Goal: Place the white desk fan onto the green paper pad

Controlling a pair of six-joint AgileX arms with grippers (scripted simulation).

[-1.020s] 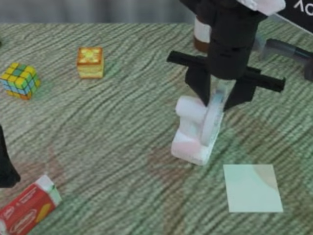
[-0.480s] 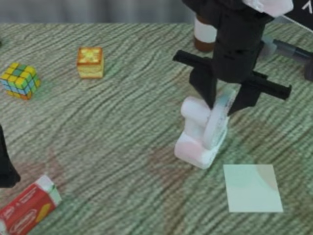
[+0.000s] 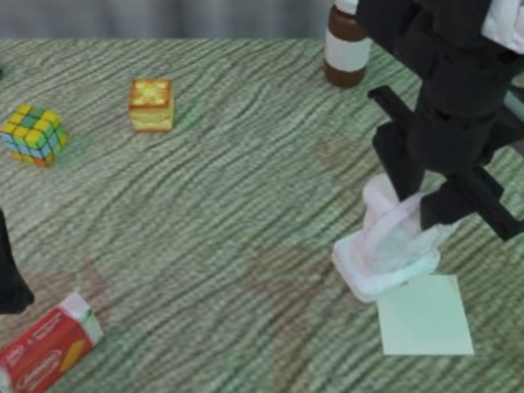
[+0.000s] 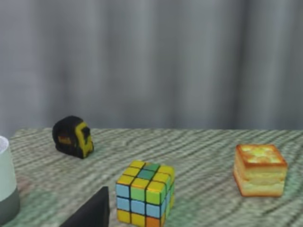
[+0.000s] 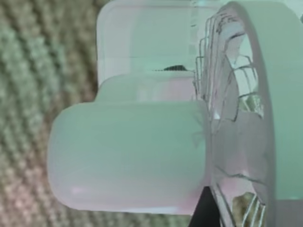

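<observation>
My right gripper [image 3: 418, 201] is shut on the white desk fan [image 3: 383, 252], clamped across its round grille head. The fan hangs tilted above the table, its pinkish-white base toward the left. In the top view it overlaps the back left corner of the green paper pad [image 3: 426, 318], which lies flat at the front right. The right wrist view is filled by the fan's cylindrical motor housing [image 5: 132, 151] and grille [image 5: 236, 118], with one dark finger [image 5: 206, 212] against the grille. My left arm [image 3: 10, 282] stays parked at the table's left edge.
A colourful puzzle cube [image 3: 33, 133] and an orange toast-like block [image 3: 151, 104] sit at the back left. A red and white box [image 3: 45, 344] lies at the front left. A brown bottle [image 3: 345, 47] stands behind the fan. The left wrist view shows a black tape measure [image 4: 72, 136].
My right gripper has carried the fan to the right and toward the front, from mid-table to the pad's corner. The fan now tilts more. The left arm has not moved.
</observation>
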